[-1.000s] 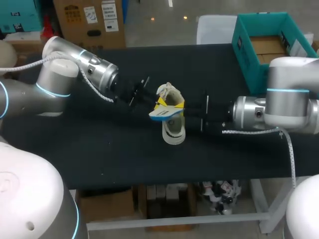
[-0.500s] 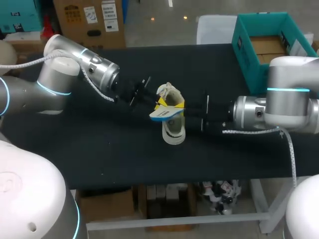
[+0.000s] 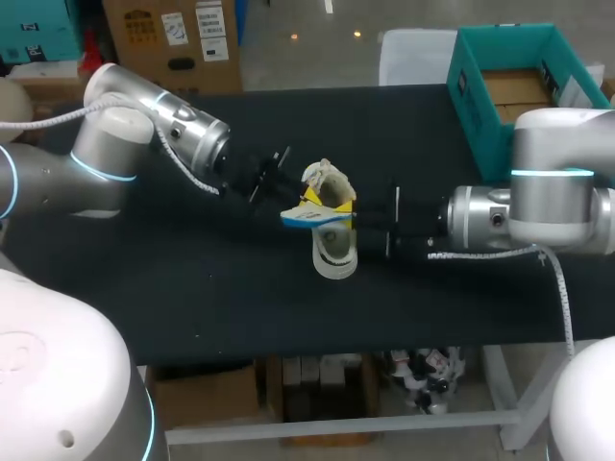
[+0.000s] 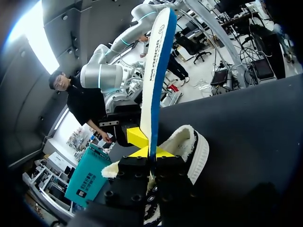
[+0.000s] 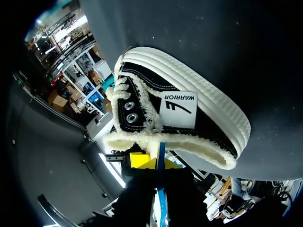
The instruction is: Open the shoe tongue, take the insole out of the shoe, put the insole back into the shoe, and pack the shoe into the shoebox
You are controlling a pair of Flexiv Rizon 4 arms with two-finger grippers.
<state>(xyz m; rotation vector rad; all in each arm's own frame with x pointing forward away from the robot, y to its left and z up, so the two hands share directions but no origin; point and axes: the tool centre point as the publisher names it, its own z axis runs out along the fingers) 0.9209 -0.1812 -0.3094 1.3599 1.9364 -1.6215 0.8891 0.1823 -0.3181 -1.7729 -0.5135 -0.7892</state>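
As seen from above, shows the insole (image 3: 312,215) held over the mouth of the shoe (image 3: 336,255), long axis left to right, blue edge nearer. Places the shoe at the middle of the table (image 3: 192,288), long axis far to near, toe toward the far edge, fleecy collar at the near end. Shows left gripper (image 3: 306,200) and right gripper (image 3: 348,206) meeting at the insole, jaws of each narrow and pinching it; teal shoebox (image 3: 471,96) at the far right corner.

The insole (image 3: 312,215) sits between the left gripper (image 4: 144,146) and right gripper (image 5: 154,162), above the shoe (image 3: 335,252); the shoebox (image 3: 519,86) lies well behind the right gripper.
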